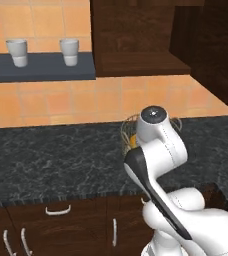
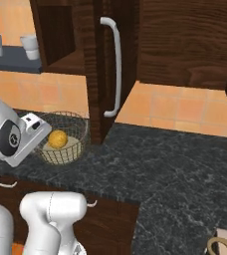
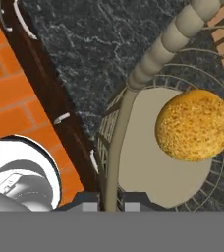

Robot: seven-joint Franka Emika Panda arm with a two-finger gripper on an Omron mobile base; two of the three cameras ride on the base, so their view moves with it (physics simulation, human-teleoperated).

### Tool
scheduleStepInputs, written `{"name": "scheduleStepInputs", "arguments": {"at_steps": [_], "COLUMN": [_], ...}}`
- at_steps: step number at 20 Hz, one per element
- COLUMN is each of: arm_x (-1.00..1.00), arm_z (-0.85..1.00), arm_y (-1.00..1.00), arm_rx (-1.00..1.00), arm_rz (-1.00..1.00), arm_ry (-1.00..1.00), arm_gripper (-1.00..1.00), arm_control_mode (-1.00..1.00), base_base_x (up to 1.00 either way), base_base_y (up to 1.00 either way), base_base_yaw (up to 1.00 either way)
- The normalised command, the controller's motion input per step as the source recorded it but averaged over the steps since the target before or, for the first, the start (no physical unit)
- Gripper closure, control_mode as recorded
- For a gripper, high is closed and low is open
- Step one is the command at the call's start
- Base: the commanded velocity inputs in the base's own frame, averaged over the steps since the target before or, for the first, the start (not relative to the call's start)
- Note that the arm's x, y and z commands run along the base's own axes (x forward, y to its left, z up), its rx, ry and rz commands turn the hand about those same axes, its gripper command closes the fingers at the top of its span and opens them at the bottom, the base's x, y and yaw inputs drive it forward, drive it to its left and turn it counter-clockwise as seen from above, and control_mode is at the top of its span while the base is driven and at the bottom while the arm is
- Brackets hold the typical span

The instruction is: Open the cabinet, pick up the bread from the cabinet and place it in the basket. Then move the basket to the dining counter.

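**Gripping the basket rim, bread aboard**

Left base view: your arm hides most of the basket (image 1: 128,131) on the black counter (image 1: 46,160).

Right base view: the bread (image 2: 57,139) sits inside, below the open cabinet (image 2: 93,64).

Hand view: your gripper (image 3: 109,201) is clamped on the thin rim wire. Lift unevenly and the basket may tilt, rolling the bread out.

Golden-yellow bread (image 3: 194,125) — tan wire basket (image 2: 78,121), black speckled worktop (image 2: 175,164).
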Motion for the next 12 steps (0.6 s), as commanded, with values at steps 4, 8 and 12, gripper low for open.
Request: {"name": "scheduleStepInputs", "arguments": {"at_steps": [4,8,12], "arm_x": [0.00,0.00,0.00], "arm_z": [0.00,0.00,0.00], "arm_y": [0.00,0.00,0.00], "arm_rx": [0.00,0.00,0.00], "arm_rz": [0.00,0.00,0.00], "arm_ry": [0.00,0.00,0.00], "arm_gripper": [1.00,1.00,1.00], "arm_control_mode": [1.00,1.00,1.00], "base_base_x": [-0.32,-0.24,-0.18], "base_base_y": [0.44,0.24,0.19], "base_base_yaw": [0.97,1.00,1.00]}}
